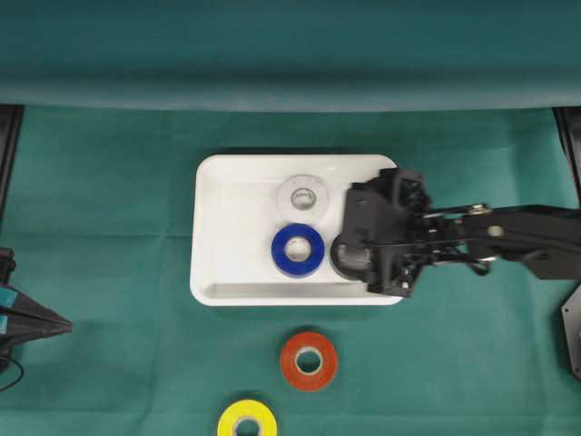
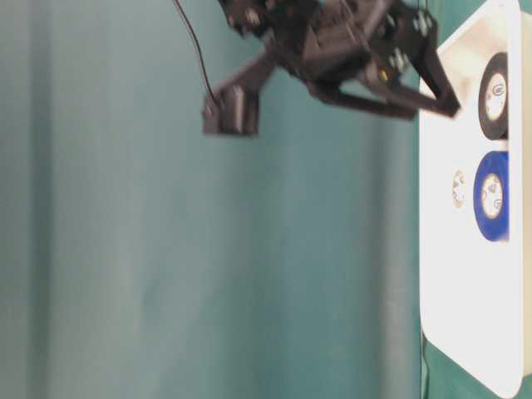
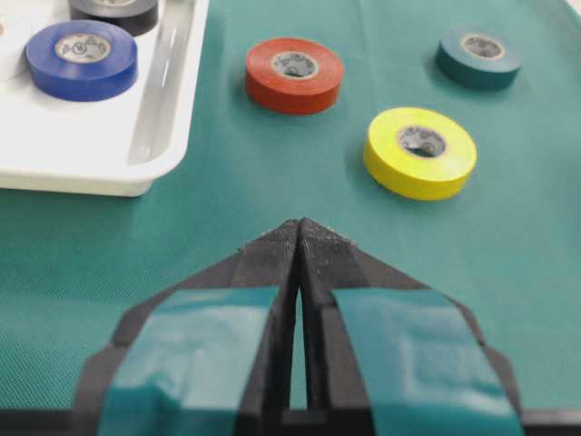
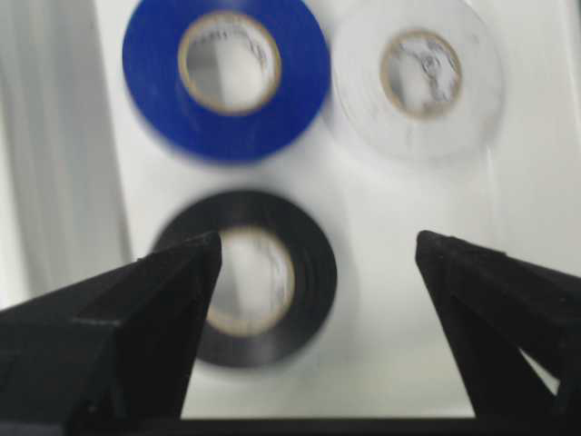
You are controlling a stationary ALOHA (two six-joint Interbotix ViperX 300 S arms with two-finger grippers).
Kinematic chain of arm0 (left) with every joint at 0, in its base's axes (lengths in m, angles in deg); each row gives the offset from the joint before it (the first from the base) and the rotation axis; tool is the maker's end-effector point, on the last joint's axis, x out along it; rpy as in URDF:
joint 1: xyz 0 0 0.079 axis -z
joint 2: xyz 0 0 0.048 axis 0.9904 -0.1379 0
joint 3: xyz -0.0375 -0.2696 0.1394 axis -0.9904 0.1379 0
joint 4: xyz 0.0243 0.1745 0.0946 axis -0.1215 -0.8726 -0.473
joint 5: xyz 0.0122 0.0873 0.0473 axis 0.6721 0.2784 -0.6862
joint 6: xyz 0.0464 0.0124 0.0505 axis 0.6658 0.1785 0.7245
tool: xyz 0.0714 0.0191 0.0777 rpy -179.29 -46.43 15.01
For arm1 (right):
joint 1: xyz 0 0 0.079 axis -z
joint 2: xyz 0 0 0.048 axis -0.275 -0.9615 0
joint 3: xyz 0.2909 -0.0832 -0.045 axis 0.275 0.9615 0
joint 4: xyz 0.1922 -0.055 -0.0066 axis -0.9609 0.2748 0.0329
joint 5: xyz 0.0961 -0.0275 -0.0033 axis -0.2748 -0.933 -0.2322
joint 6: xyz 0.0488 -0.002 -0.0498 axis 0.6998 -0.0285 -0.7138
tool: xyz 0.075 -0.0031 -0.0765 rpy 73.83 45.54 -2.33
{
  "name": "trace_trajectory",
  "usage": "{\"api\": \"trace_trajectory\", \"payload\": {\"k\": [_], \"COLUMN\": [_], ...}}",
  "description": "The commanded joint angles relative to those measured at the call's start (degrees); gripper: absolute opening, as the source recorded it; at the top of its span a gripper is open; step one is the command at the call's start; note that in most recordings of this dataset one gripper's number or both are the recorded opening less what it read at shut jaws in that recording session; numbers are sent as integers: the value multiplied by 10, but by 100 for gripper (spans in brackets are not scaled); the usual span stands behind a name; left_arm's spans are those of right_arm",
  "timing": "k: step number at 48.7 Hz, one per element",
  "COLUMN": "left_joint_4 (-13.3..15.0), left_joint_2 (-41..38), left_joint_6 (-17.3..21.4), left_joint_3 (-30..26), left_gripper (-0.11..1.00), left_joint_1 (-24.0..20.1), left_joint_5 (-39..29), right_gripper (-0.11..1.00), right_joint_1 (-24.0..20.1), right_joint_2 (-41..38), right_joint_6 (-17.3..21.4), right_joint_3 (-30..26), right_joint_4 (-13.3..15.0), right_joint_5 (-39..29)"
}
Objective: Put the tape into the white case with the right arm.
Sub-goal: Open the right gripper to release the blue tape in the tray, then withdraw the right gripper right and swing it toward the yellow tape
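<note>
The white case (image 1: 227, 272) holds three tape rolls: blue (image 1: 299, 249), white (image 1: 305, 195) and black (image 1: 339, 259). The black roll (image 4: 309, 272) lies flat on the case floor at its right end. My right gripper (image 4: 318, 250) hovers over it, open, with its left finger overlapping the roll's edge in the view and nothing between the fingers. In the overhead view the right gripper (image 1: 349, 229) covers the case's right end. My left gripper (image 3: 299, 227), with teal strips on its fingers, is shut and empty at the table's left edge (image 1: 45, 320).
On the green cloth in front of the case lie a red roll (image 1: 309, 361) and a yellow roll (image 1: 247, 422). The left wrist view also shows a teal roll (image 3: 478, 56) beyond the yellow one (image 3: 419, 152). A folded green cloth runs along the back.
</note>
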Motion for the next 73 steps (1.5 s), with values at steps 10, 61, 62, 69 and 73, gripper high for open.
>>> {"api": "trace_trajectory", "payload": {"k": [10,61,62,69,73], "left_joint_4": [0,1,0,1,1], "left_joint_2": [-11,-11,-11,-11,-11], "left_joint_6": [0,0,0,0,0], "left_joint_3": [-8,-8,-8,-8,-8], "left_gripper": [0,0,0,0,0], "left_joint_1": [-2,-2,-2,-2,-2], "left_joint_5": [6,6,6,6,6], "right_gripper": [63,62,62,62,62], "right_joint_1": [0,-69,-77,-139,-177], "right_joint_2": [148,393,393,394,394], "right_joint_6": [4,68,68,68,69], "right_joint_3": [126,321,322,323,324], "right_joint_4": [-8,-27,-29,-38,-45], "right_joint_5": [38,60,59,58,57]}}
